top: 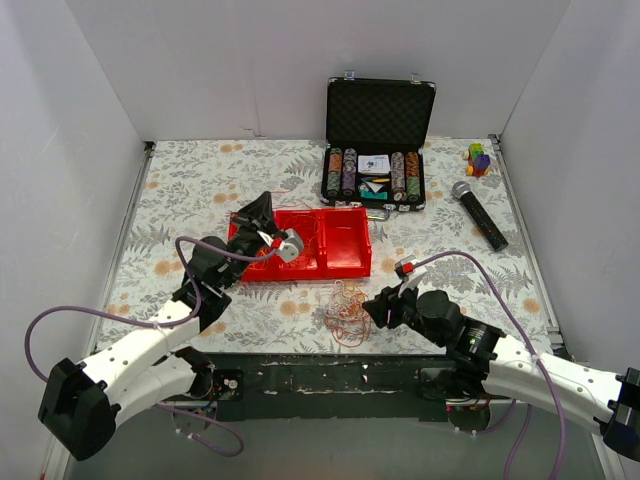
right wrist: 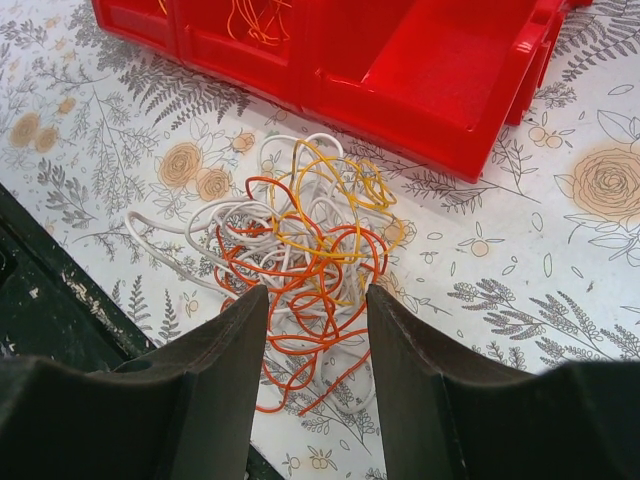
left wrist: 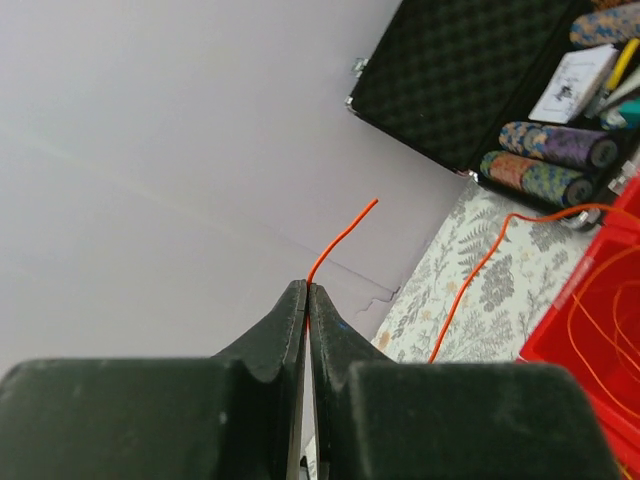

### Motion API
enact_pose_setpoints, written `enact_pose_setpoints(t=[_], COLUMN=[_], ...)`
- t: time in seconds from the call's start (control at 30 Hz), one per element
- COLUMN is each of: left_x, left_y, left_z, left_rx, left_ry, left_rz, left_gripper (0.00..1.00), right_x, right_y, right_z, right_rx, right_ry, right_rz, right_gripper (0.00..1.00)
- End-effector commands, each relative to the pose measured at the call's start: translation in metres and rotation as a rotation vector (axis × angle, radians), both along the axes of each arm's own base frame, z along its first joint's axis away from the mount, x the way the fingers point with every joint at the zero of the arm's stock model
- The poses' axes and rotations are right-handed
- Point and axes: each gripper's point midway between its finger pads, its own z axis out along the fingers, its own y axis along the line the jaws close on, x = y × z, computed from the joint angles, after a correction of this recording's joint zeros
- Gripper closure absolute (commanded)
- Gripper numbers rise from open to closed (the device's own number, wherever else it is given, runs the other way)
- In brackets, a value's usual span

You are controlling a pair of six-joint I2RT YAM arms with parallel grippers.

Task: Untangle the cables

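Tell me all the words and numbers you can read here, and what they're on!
Nothing here can be read.
White card in the black case: dark print, too small and blurred to read.
Poker chips: coloured patterns only, no number to be made out.
Microphone and red tray: no label shows.

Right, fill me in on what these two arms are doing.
They are sorting out a tangle of thin wires. The left pincer is shut on one orange wire, held up near the left end of the red tray, where a few strands lie. The right pincer is open, low over the orange, yellow and white tangle on the table in front of the tray.
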Motion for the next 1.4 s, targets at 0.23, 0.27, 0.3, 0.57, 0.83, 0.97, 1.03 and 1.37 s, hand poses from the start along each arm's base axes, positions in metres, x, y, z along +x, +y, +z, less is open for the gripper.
enact_pose_setpoints(t=[0.23,0.27,0.3,0.57,0.83,0.97,1.03,1.37], left_x=[0.022,0.024,0.025,0.009,0.002,0.004,0.010,0.021], left_y=[0.044,0.048,0.053,0.044,0.010,-0.018,-0.030,-0.076], left_z=[0.004,0.003,0.004,-0.013,-0.042,-0.064,-0.076,-0.139], left_rx=[-0.012,-0.015,-0.018,0.053,0.146,0.129,0.108,0.175], left_ry=[0.054,0.060,0.057,0.058,0.103,0.195,0.260,0.465], left_rz=[0.153,0.165,0.175,0.062,-0.119,-0.243,-0.265,-0.361], left_gripper=[1.00,1.00,1.00,1.00,1.00,1.00,1.00,1.00], right_x=[0.003,0.003,0.003,0.002,0.002,0.002,0.003,0.005], right_y=[0.004,0.003,0.003,0.003,0.003,0.005,0.005,0.003], right_z=[0.009,0.008,0.008,0.004,0.004,0.005,0.006,0.009], right_rx=[0.019,0.017,0.016,0.017,0.024,0.027,0.023,0.037], right_ry=[-0.017,-0.017,-0.016,-0.005,-0.001,0.000,0.001,-0.003], right_rz=[-0.003,-0.001,-0.001,0.001,-0.005,-0.003,-0.007,-0.029], right_gripper=[0.48,0.48,0.48,0.48,0.48,0.48,0.48,0.48])
